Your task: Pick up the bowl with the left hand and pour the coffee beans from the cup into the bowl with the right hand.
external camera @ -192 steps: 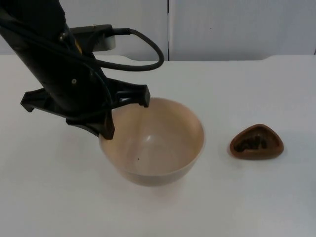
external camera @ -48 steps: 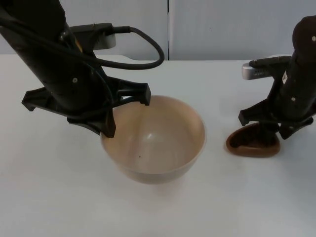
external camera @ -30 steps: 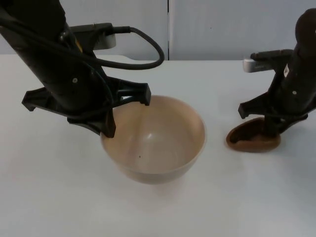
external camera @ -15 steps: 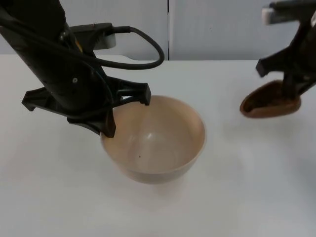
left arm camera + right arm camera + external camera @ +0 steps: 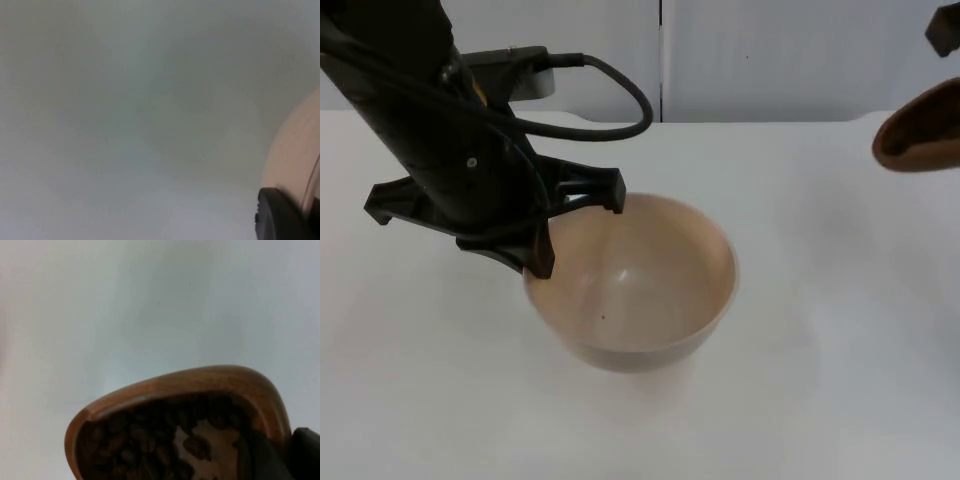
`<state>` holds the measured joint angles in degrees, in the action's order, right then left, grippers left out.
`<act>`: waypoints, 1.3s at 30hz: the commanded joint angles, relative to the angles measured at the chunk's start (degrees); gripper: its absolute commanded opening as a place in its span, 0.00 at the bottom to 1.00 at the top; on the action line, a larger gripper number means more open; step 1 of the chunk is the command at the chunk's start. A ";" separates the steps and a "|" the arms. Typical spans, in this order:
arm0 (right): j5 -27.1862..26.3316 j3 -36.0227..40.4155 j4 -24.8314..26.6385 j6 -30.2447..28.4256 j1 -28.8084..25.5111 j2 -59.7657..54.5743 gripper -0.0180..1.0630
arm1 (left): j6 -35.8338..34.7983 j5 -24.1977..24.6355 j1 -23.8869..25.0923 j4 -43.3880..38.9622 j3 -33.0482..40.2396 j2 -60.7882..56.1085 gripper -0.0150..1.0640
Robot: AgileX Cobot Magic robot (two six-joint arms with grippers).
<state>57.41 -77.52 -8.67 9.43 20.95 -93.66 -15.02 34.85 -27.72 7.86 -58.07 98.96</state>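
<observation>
A beige bowl [image 5: 630, 290] is in the middle of the white table, nothing inside it. My left gripper [image 5: 535, 262] is shut on its left rim; the left wrist view has a black fingertip [image 5: 277, 215] against the bowl's wall [image 5: 295, 150]. The brown wooden cup [image 5: 920, 140] hangs in the air at the far right, well above the table and apart from the bowl. My right gripper [image 5: 282, 452] is shut on the cup's rim [image 5: 175, 385], one finger inside and one outside. Dark coffee beans [image 5: 145, 445] lie in the cup.
The white table [image 5: 800, 380] stretches bare around the bowl and under the raised cup. A grey partition wall [image 5: 770, 60] closes off the back. The left arm's black body [image 5: 440, 150] stands over the table's left side.
My right gripper has lifted the cup off the table, carrying it up and toward the right edge. The left gripper and the bowl have stayed still.
</observation>
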 commanded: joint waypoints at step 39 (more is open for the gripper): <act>10.09 -19.56 -6.51 2.57 21.44 -10.74 0.02 | -0.37 -0.60 -0.36 0.39 0.10 -0.66 0.01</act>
<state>66.97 -96.26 -14.56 11.77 41.55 -103.93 -15.02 34.85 -27.72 7.86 -58.07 98.96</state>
